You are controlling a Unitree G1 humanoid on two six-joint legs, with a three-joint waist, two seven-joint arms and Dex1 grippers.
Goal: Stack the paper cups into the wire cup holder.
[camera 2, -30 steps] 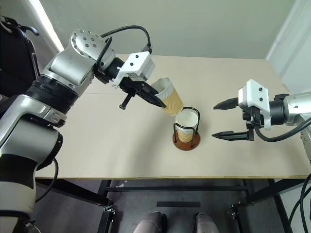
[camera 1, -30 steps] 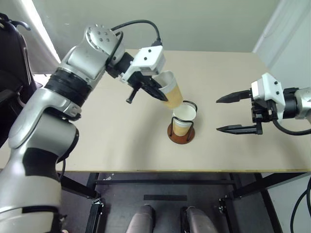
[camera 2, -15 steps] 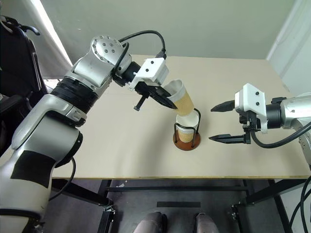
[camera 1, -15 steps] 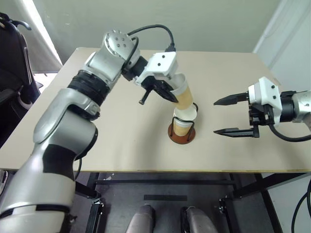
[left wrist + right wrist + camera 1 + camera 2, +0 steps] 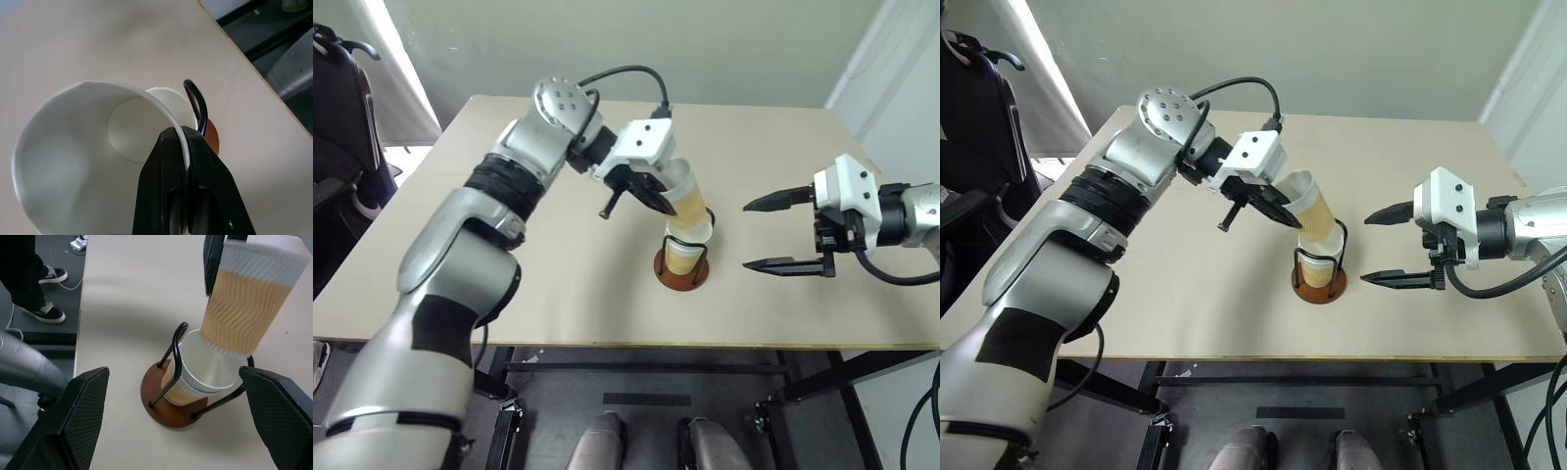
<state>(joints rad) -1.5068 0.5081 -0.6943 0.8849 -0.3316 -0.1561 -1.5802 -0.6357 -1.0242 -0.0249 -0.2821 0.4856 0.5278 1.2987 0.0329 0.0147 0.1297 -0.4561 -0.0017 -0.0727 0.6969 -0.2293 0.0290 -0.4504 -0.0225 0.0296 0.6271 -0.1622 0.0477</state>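
My left gripper (image 5: 1285,213) pinches the wall of a paper cup (image 5: 1315,211) at its rim, one finger inside and one outside, as I lower it into the cup already seated (image 5: 195,377) in the wire cup holder (image 5: 171,406) on the table (image 5: 538,284). The step in hand, as I judge it, is the nesting of this cup: its narrow bottom sits at the mouth of the seated cup, just beyond and below the fingertips. The carried cup is tilted, its long axis running from the rim at my fingers down and away toward the holder, open mouth facing back up at the wrist. The seated cup stands upright, mouth up, inside the black wire loops.

Next, I think, I must swing the cup upright so the two axes line up, press it down, then let go.

My right gripper (image 5: 781,233) hangs spread wide and empty, just beside the holder on its far side from the left one.
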